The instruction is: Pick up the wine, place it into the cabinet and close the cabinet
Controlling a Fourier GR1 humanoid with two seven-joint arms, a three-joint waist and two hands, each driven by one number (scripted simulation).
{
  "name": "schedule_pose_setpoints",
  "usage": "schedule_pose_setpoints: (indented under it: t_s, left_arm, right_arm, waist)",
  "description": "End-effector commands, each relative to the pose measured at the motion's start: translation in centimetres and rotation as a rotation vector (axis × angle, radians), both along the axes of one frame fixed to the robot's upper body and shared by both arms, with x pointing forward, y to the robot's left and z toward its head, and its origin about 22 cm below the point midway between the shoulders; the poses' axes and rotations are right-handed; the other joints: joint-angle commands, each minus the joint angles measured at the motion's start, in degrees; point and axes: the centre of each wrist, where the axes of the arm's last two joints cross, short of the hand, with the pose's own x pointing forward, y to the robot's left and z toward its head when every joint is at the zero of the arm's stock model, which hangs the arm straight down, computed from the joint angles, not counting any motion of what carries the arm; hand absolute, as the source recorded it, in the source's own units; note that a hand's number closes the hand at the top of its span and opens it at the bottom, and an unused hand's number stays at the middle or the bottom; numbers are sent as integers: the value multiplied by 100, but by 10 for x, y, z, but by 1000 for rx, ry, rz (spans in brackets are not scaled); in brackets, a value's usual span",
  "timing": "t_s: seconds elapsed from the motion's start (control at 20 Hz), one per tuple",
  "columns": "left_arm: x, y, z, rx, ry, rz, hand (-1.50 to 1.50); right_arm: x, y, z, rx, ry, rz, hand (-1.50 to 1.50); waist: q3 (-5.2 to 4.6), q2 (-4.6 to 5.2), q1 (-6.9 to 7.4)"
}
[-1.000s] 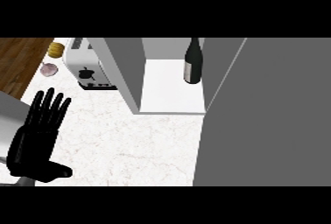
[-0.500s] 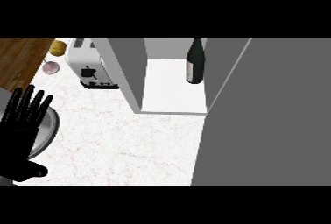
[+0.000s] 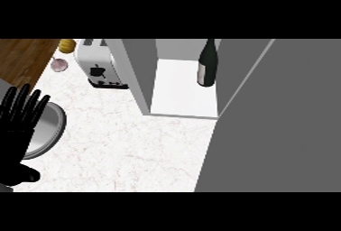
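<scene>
One wine bottle (image 3: 206, 63), dark, upright on the white shelf inside the cabinet (image 3: 135, 72), at its right side beside the open door (image 3: 279, 126). One left hand (image 3: 15, 144) at the left edge (fingers straight, spread, holding nothing), overlapping a silver plate (image 3: 53, 131). One toaster (image 3: 100, 65) on the counter (image 3: 133, 153), left of the cabinet.

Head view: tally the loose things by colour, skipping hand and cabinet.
Dark: 1, tall glass wine bottle.
Silver: 2, boxy metal toaster, round metal plate.
Yellow: 1, small yellow item.
Pink: 1, small pink item.
Total: 5.
</scene>
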Motion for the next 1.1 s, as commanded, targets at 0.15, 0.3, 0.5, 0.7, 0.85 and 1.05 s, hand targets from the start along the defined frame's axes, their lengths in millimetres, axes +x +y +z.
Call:
schedule_pose_setpoints:
  t_s: [0.15, 0.3, 0.5, 0.7, 0.85, 1.05]
  left_arm:
    - [5, 8, 7, 1, 2, -6, -150]
    - [3, 8, 5, 15, -1, -9, -150]
    - [2, 12, -1, -2, 0, 20, -150]
    - [2, 15, 5, -8, 21, 16, -150]
    - [0, 39, -7, -5, 28, 50, -150]
    - [-10, 51, 9, 12, 25, 49, -150]
  right_arm:
    - [7, 47, 14, 175, 110, 152, 150]
    - [34, 73, 24, 169, 87, 143, 150]
    - [57, 132, 44, 147, 112, 145, 150]
    - [88, 165, 69, 164, 129, 104, 150]
    - [125, 172, 74, 179, 141, 86, 150]
    - [136, 191, 75, 201, 164, 42, 150]
  waist:
    - [-6, 8, 108]
    - [1, -3, 99]
    - [9, -35, -46]
    - [34, -38, -140]
    - [37, -12, -211]
    - [43, -37, -199]
